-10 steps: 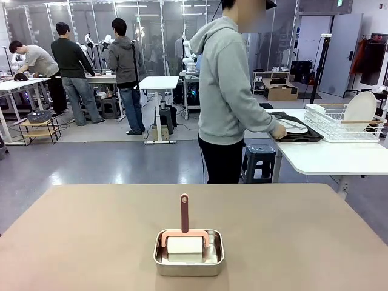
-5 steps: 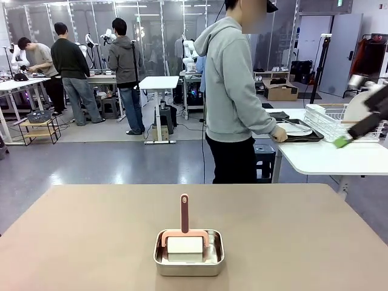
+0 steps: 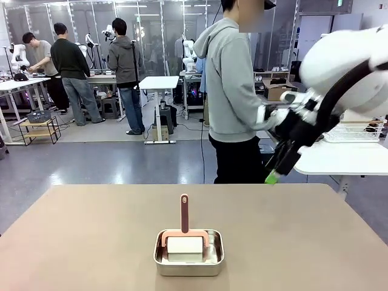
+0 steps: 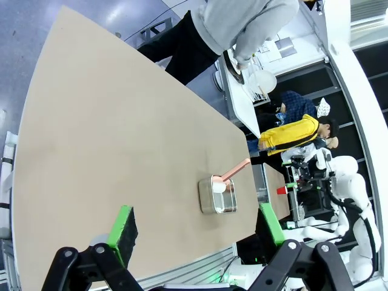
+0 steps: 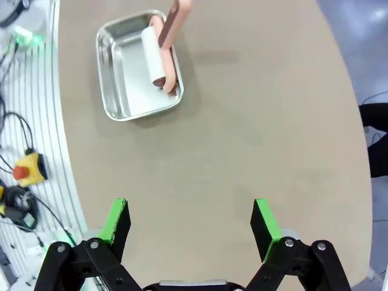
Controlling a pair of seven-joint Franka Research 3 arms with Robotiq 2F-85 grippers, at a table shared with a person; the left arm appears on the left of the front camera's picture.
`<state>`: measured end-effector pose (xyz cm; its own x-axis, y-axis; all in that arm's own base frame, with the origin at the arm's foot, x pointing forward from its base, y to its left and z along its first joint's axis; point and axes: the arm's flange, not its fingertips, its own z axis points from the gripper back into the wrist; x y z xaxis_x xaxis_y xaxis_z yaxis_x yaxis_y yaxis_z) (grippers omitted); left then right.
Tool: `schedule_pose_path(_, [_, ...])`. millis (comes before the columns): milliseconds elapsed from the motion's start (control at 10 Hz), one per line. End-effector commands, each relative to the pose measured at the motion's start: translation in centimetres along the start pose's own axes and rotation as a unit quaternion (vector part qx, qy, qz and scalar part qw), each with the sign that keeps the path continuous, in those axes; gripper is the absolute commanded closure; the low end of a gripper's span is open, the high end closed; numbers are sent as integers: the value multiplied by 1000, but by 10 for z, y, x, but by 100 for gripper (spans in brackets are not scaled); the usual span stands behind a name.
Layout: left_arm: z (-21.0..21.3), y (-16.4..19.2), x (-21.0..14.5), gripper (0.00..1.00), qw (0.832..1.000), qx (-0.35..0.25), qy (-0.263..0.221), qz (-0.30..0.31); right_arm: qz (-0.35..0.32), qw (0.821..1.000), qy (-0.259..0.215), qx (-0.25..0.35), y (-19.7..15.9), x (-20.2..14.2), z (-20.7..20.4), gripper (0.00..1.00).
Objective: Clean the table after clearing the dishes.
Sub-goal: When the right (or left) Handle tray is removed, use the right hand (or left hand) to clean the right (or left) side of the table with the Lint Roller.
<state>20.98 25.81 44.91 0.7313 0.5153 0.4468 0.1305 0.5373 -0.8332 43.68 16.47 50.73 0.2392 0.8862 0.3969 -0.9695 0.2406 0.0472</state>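
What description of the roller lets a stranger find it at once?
Start at the wide taupe-brown table. In its middle, toward the robot's side, stands a small shiny steel pan. The roller lies in it: a white drum with a pink handle that sticks up over the far rim.

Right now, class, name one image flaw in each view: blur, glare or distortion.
Front view: the right arm looks smeared near the lens. Left wrist view: the edges of the table bow, wide-angle distortion. Right wrist view: the steel pan glares.
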Motion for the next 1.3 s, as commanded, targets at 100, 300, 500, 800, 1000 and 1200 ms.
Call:
schedule_pose_path(100, [3,-4,2,0,1000,-7,1,4,16,998,52,-8,-1,8,-46,0])
schedule_pose_path(300, [3,-4,2,0,1000,-7,1,4,17,998,65,8,-1,7,-54,0])
schedule_pose_path(500, [3,-4,2,0,1000,-7,1,4,32,998,45,6,2,7,-56,0])
schedule_pose_path(800, [3,-4,2,0,1000,-7,1,4,32,998,45,6,2,7,-56,0])
schedule_pose_path(1000, [3,-4,2,0,1000,-7,1,4,32,998,45,6,2,7,-56,0])
schedule_pose_path(1200, [3,-4,2,0,1000,-7,1,4,32,998,49,7,-1,5,-57,0])
